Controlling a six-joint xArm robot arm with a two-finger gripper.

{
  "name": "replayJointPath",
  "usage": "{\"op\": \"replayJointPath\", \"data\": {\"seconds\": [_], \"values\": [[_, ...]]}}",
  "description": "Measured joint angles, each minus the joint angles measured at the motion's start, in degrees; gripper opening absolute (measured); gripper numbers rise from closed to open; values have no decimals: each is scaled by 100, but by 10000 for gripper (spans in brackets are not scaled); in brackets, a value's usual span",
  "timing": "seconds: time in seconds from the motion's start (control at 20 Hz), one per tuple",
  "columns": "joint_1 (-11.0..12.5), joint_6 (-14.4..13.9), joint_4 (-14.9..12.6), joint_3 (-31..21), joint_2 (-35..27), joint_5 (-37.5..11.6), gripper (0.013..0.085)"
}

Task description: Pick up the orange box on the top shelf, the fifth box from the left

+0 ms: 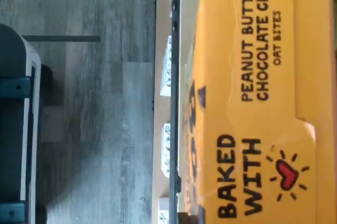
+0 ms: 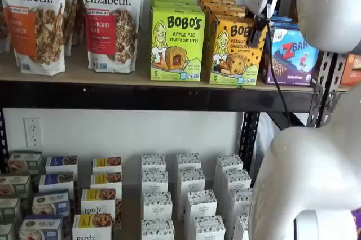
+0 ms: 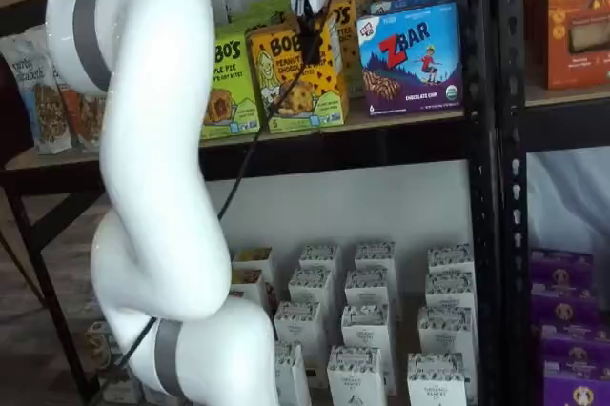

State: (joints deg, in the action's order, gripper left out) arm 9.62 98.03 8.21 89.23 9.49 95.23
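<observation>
Glossy white rounded arm (image 3: 152, 139) with grey joint bands, black cable (image 3: 243, 163), white-bodied gripper (image 3: 310, 44), black fingers (image 3: 311, 42).

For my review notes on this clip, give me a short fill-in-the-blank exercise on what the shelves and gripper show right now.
1. The gripper is at the top front of the orange Bobo's box, whose flavour reads peanut butter ____ chip.
2. Just beside that box, on the granola-bag side, stands the lime-green Bobo's box labelled ____ pie.
3. On its other side stands the purple-blue box branded ____.
4. All three stand on the ____ shelf.

Missing words: chocolate; apple; ZBar; top
</observation>
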Motion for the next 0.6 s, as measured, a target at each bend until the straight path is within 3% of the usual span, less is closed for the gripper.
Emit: {"op": "replayJointPath", "data": {"seconds": [0.1, 0.6], "values": [[5, -2, 26, 15, -3, 15, 250], [-98, -110, -76, -22, 295, 109, 250]]}}
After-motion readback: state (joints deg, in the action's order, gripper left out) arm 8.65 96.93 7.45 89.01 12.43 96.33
